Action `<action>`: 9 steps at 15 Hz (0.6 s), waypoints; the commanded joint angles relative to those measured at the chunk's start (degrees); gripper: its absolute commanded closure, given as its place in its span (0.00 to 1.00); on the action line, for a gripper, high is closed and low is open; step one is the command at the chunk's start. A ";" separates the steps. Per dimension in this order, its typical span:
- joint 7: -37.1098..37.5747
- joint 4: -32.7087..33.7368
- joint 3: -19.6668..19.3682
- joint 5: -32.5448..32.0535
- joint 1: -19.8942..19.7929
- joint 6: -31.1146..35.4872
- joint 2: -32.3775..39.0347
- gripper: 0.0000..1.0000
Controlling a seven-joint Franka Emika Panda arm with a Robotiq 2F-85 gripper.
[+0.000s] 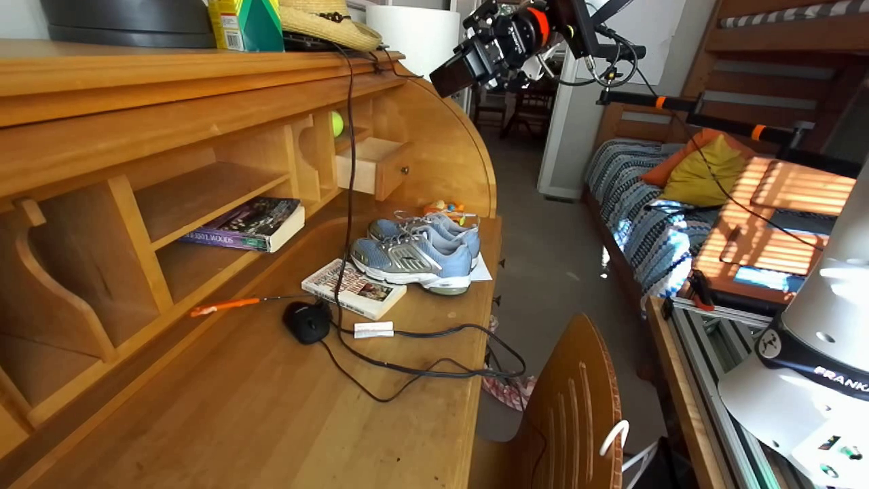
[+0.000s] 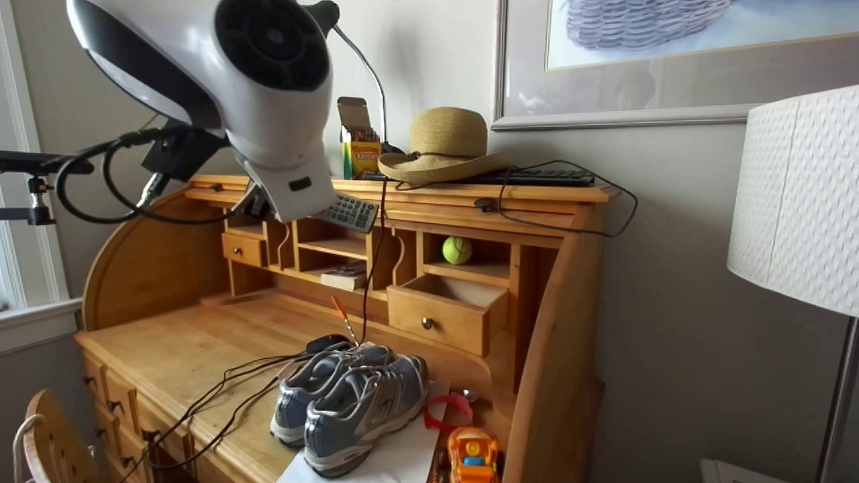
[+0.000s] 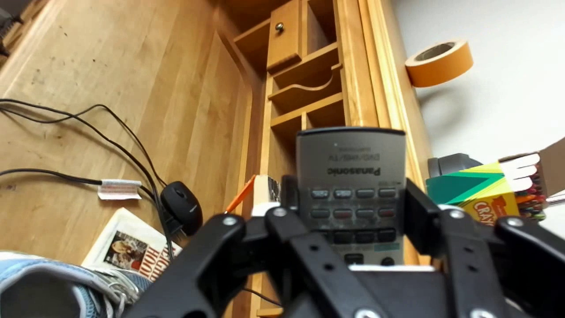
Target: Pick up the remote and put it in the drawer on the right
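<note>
The remote (image 3: 352,176) is hanging well above the height of the counter (image 2: 181,355), and the end effector (image 3: 353,201) is pinching it by its long sides. In an exterior view only its button end is showing past the arm (image 2: 282,114). So the picking up is looking done, and the drawer (image 2: 449,315) is already standing pulled out above the counter's back edge, near the right corner as seen from the chair (image 1: 557,387). What is remaining, I am judging, is carrying the remote across, lowering it in and letting go.

For room, the drawer is jutting forward with its front part lying open from above; a shelf edge (image 2: 486,272), with a tennis ball (image 2: 457,249) sitting behind it, is overhanging the rear, so the remote may be needing a tilt. The side wall (image 2: 560,349) is closing off the right end. A cord (image 1: 350,122) is crossing in front of the drawer in an exterior view, so it could be snagging. Below, shoes (image 2: 369,409) are standing toward the front right corner, crowding a low approach.
</note>
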 commanded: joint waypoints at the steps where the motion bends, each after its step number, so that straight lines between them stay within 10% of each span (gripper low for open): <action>1: 0.02 0.80 0.88 -0.02 -1.09 -1.03 1.70 0.44; 3: 0.03 1.29 0.94 0.01 -1.20 -1.60 3.44 0.44; 4: -0.99 0.58 1.16 0.08 -0.95 -0.69 2.97 0.69; 9: -3.69 7.25 0.41 2.45 -4.00 -17.53 10.82 0.69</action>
